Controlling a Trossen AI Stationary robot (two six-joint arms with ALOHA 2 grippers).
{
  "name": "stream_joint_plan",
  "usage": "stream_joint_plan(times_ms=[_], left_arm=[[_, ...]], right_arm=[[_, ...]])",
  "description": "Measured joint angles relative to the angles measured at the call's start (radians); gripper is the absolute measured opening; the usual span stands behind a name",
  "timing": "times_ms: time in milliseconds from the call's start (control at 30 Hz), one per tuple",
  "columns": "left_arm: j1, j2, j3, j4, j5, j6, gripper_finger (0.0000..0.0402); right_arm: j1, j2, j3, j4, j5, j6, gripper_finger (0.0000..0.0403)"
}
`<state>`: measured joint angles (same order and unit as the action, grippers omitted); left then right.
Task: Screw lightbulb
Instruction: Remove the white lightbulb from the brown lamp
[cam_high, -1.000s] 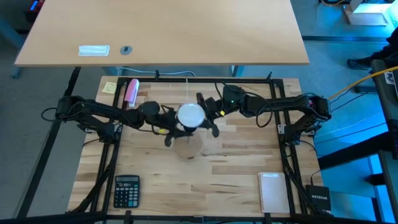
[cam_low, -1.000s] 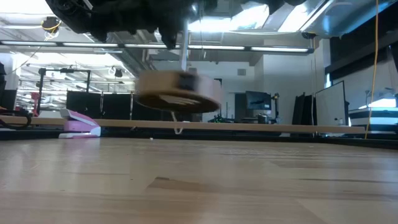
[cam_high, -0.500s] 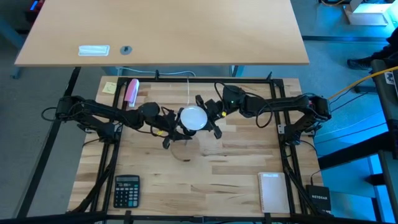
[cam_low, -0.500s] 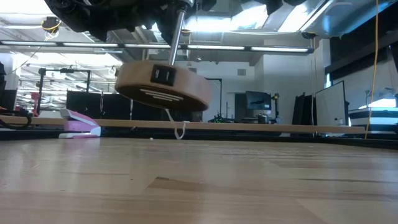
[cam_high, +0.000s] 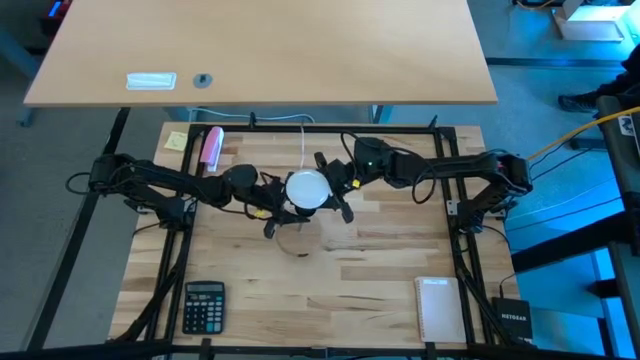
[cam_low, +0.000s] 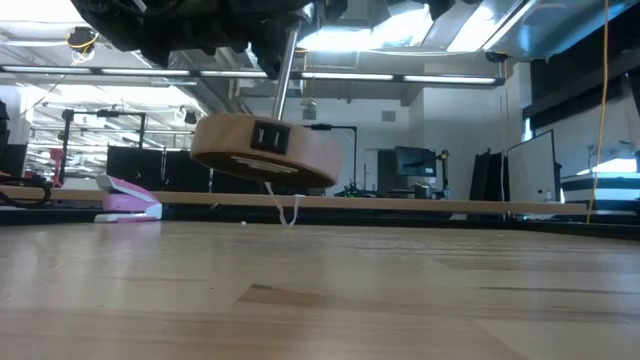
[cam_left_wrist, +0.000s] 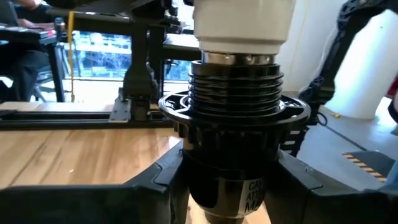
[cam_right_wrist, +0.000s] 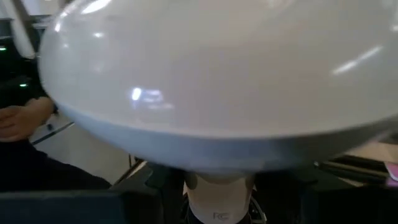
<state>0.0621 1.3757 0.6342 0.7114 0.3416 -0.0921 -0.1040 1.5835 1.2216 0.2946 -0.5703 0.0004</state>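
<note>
above table (cam_high: 380, 260), lightbulb (cam_high: 308, 189) between both grippers.

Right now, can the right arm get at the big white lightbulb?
Probably yes: the right gripper is already right at the lightbulb, nothing between them, while the left gripper holds the black socket underneath.

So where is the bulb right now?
High view: the bulb sits mid-table between the left tool and right tool, in the socket whose wooden base hangs above the table.

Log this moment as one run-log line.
left pincer: shut on socket | right pincer: at lightbulb | wooden base: lifted off table
</note>
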Motion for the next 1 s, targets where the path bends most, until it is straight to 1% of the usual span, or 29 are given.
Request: stream_joint_plan(times_ms=[100, 133, 200, 333, 400, 467, 500, 567, 700, 833, 900, 1000], left_arm=[[0.0, 0.001, 0.0, 0.006, -0.022, -0.002, 0.0145], [0.002, 0.001, 0.0, 0.006, -0.028, -0.004, 0.0145], [0.005, 0.001, -0.001, 0.006, -0.032, -0.006, 0.0142], [0.005, 0.002, -0.001, 0.018, -0.047, -0.006, 0.0141], [0.004, 0.002, -0.001, 0.03, -0.048, -0.006, 0.0145], [0.004, 0.002, -0.001, 0.03, -0.063, -0.006, 0.0145], [0.004, 0.002, -0.001, 0.029, -0.075, -0.006, 0.0145], [0.004, 0.002, -0.001, 0.029, -0.094, -0.006, 0.0141], [0.004, -0.001, -0.001, 0.025, -0.185, 0.015, 0.0141], [0.004, -0.013, 0.0, 0.029, -0.332, 0.078, 0.0147], [0.004, -0.019, 0.0, 0.03, -0.431, 0.122, 0.0146], [0.004, -0.022, 0.0, 0.035, -0.603, 0.189, 0.0141]], right_arm=[[0.0, -0.004, 0.003, -0.03, 0.051, 0.0, 0.0159], [0.0, -0.005, 0.003, -0.034, 0.063, -0.001, 0.0166], [0.0, -0.005, 0.004, -0.038, 0.088, -0.001, 0.0209], [0.0, -0.005, 0.004, -0.054, 0.123, -0.003, 0.0318], [0.0, -0.007, 0.004, -0.07, 0.138, -0.004, 0.0359], [0.0, -0.014, 0.004, -0.098, 0.162, -0.006, 0.0385], [0.0, -0.024, 0.004, -0.121, 0.178, -0.007, 0.0391], [0.0, -0.055, 0.003, -0.193, 0.215, -0.026, 0.0387], [0.0, -0.143, 0.003, -0.381, 0.365, -0.063, 0.0368], [-0.001, -0.223, 0.003, -0.506, 0.535, -0.059, 0.0358], [-0.001, -0.241, 0.003, -0.525, 0.604, -0.027, 0.0357], [-0.001, -0.242, 0.003, -0.528, 0.668, 0.058, 0.0357]])
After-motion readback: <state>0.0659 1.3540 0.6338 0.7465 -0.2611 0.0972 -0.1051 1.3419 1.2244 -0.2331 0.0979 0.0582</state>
